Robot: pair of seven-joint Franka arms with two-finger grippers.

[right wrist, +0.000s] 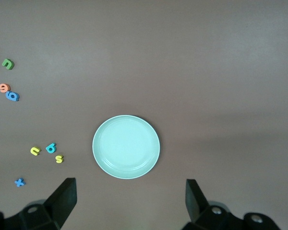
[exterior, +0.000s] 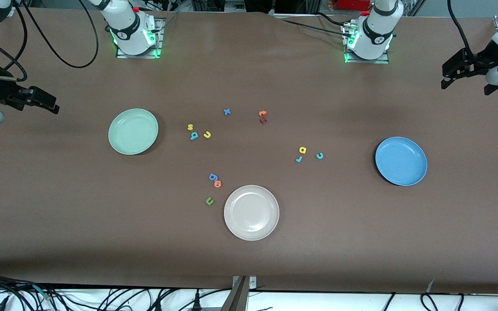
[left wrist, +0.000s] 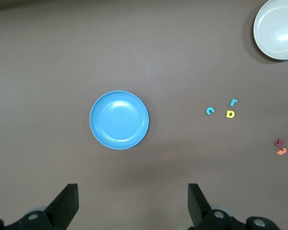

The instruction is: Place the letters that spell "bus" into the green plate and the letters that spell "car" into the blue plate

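Front view: nothing is sorted yet. The green plate (exterior: pixel 133 131) sits empty at centre-left of the frame, and the blue plate (exterior: pixel 400 160) sits empty at right. The yellow s (exterior: pixel 190 127), teal b (exterior: pixel 194 136) and yellow u (exterior: pixel 207 134) lie clustered on the table just right of the green plate. The yellow a (exterior: pixel 302 150), teal r (exterior: pixel 299 159) and teal c (exterior: pixel 320 156) lie right of centre, well apart from the blue plate. A white plate (exterior: pixel 251 212) sits at lower centre, with spare letters near it and at upper centre. The right gripper (exterior: pixel 41 103) hangs at the left edge and the left gripper (exterior: pixel 458 75) at the right edge, both wide open and holding nothing.

Left wrist view: the blue plate (left wrist: pixel 119 120) is at centre, bare. The c (left wrist: pixel 210 111), r (left wrist: pixel 234 102) and a (left wrist: pixel 230 114) lie to its right. The open fingers (left wrist: pixel 65 203) show along the bottom.

Right wrist view: the green plate (right wrist: pixel 126 146) is at centre, bare. The u (right wrist: pixel 35 151), b (right wrist: pixel 51 148) and s (right wrist: pixel 59 158) lie to its left.

All six letters are left to move.
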